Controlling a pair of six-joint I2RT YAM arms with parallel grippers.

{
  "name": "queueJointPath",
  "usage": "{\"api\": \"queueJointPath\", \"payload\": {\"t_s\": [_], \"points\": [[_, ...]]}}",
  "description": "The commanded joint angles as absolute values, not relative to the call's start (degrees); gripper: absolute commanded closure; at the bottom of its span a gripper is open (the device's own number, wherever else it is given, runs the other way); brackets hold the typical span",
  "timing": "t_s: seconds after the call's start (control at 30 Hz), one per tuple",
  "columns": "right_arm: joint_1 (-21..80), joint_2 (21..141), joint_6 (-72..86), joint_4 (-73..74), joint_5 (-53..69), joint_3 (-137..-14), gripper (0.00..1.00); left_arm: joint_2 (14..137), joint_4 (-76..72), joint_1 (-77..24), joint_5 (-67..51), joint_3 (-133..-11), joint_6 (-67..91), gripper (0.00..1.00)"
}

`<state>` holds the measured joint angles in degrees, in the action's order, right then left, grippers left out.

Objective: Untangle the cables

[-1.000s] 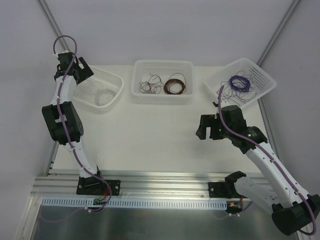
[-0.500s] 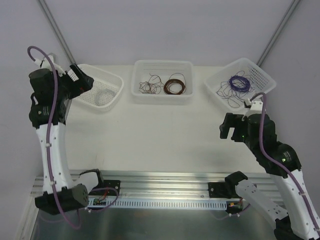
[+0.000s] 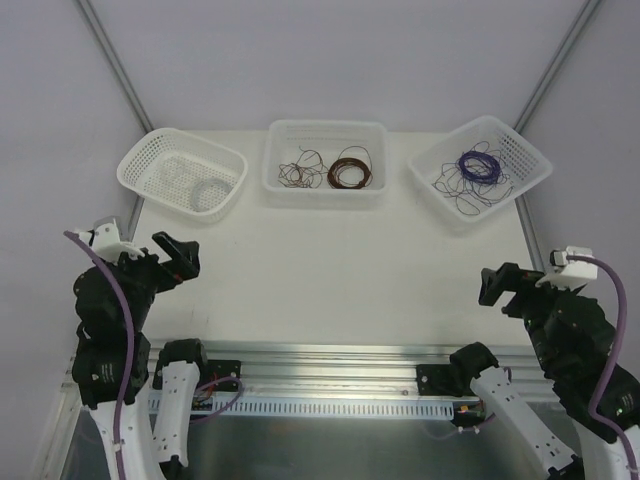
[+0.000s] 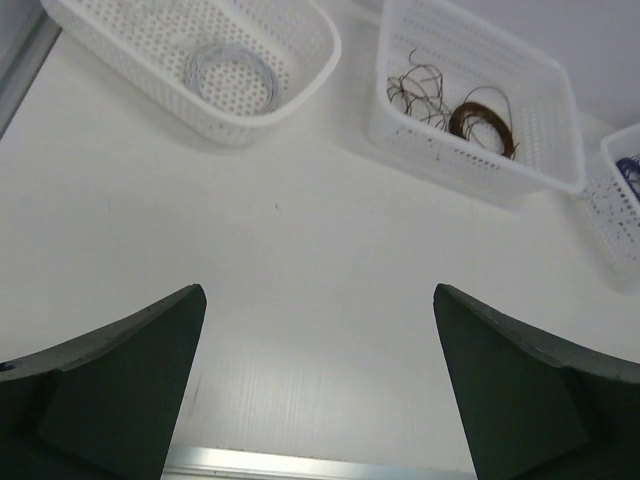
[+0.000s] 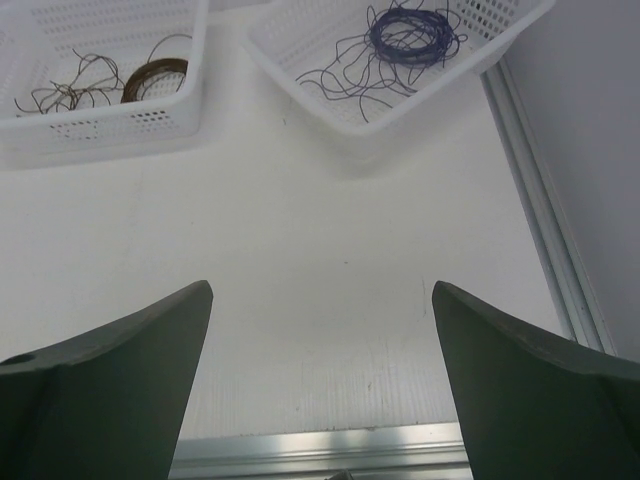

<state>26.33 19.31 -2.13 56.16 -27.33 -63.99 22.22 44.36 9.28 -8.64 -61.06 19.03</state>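
The cables (image 3: 299, 170) are a small clump of loose brown and dark squiggly strands in the middle white basket (image 3: 325, 131), left of a neat brown coil (image 3: 349, 172). The clump (image 4: 414, 86) and the brown coil (image 4: 486, 114) also show in the left wrist view, and the clump (image 5: 66, 93) shows in the right wrist view. My left gripper (image 3: 178, 258) hangs open over the table's near left, far from the baskets, nothing between its fingers (image 4: 318, 292). My right gripper (image 3: 497, 285) hangs open over the near right, equally empty (image 5: 321, 287).
The left basket (image 3: 135, 160) holds a white coil (image 3: 206, 187). The right basket (image 3: 535, 170) holds a purple coil (image 3: 478, 165) with loose purple strands (image 3: 455, 188) around it. An aluminium rail (image 3: 320, 362) runs along the near table edge.
Both arms have pulled back from the side baskets toward the near edge of the table, rising higher. Both grippers stayed open and empty.
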Motion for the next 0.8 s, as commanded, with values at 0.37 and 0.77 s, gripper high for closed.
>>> {"api": "queueJointPath", "payload": {"t_s": [0.37,0.77], "points": [[26.1,1.76,-5.1,53.17,-33.31,-53.53,0.03,6.95,47.82,-3.87,12.48,-55.21,19.25,0.01],[26.19,0.88,-5.1,52.65,-34.45,-50.72,0.03,-7.03,40.87,-4.22,11.69,-43.6,20.21,0.01]]}}
